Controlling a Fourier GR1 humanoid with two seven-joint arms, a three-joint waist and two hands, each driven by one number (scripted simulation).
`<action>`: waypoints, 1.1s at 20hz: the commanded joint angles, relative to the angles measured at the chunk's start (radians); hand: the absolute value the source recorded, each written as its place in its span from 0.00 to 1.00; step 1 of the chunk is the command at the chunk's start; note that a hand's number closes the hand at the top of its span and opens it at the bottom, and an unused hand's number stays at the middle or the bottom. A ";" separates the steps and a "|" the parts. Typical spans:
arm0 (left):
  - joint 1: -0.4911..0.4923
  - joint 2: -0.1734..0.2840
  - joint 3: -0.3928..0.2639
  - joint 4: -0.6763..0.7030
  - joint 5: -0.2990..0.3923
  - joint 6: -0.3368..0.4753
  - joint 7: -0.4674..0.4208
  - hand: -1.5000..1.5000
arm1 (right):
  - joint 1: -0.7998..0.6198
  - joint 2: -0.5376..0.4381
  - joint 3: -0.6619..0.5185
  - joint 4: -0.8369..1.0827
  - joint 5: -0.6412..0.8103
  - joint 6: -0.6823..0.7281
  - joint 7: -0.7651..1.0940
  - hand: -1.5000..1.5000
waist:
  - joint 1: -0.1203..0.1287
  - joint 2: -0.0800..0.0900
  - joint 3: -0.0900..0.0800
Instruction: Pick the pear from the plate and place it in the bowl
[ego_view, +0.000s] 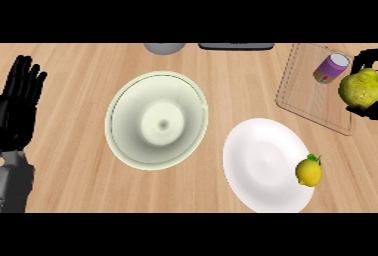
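The yellow-green pear (359, 89) is lifted at the right edge of the head view, over the wooden cutting board (310, 95). My right hand (364, 59) is shut on it, with black fingers showing above and below the fruit; most of the hand is out of the view. The white plate (258, 160) lies lower right and carries only a yellow lemon (308, 171) near its right rim. Left of the plate stands the pale green bowl (129, 100), with nothing in it. My left hand (21, 95) rests open at the left edge, fingers up.
A purple can (331, 68) lies on the cutting board close to the pear. A grey round object (164, 47) and a dark flat object (236, 46) sit at the far edge of the counter.
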 joint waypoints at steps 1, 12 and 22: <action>0.004 -0.009 0.001 0.021 0.000 -0.002 -0.013 0.50 | -0.100 0.004 -0.047 -0.064 -0.081 0.078 -0.027 1.00 | -0.007 -0.003 -0.001; 0.019 0.017 0.025 0.013 0.008 -0.021 -0.016 0.50 | -0.227 0.187 -0.120 -0.343 -0.403 0.412 0.339 1.00 | -0.015 -0.009 -0.002; -0.027 -0.006 0.007 0.013 -0.005 0.007 0.015 0.50 | -0.396 0.429 0.007 -0.437 -0.458 0.421 0.755 1.00 | -0.006 -0.004 -0.001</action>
